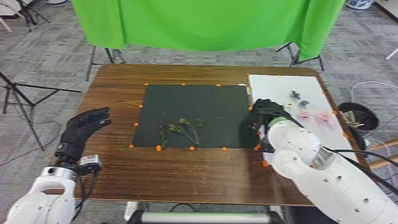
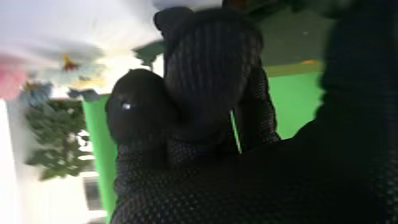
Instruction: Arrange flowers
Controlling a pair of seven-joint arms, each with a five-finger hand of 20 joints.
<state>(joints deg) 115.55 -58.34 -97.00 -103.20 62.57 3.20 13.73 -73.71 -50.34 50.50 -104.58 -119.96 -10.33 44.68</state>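
Left hand, head view (image 1: 85,125): by the table's (image 1: 115,177) left edge, relaxed, thumb apart.
Right hand (image 1: 266,109): at the border between dark mat (image 1: 169,102) and white sheet (image 1: 271,85).
Green sprigs (image 1: 185,129): lying on the dark mat, well apart from both hands.
Pink flowers (image 1: 324,118): on the white sheet, right of the right hand.
Right hand, right wrist view (image 2: 209,75): fingers close together, curled in toward the thumb; whether anything touches the palm, I cannot tell.
Leafy greenery (image 2: 58,132): beyond the glove, near a blurred pink bloom (image 2: 9,82).

Open room across the dark mat (image 1: 191,100) beyond the green stems (image 1: 184,122), right hand (image 1: 266,108) at its right edge
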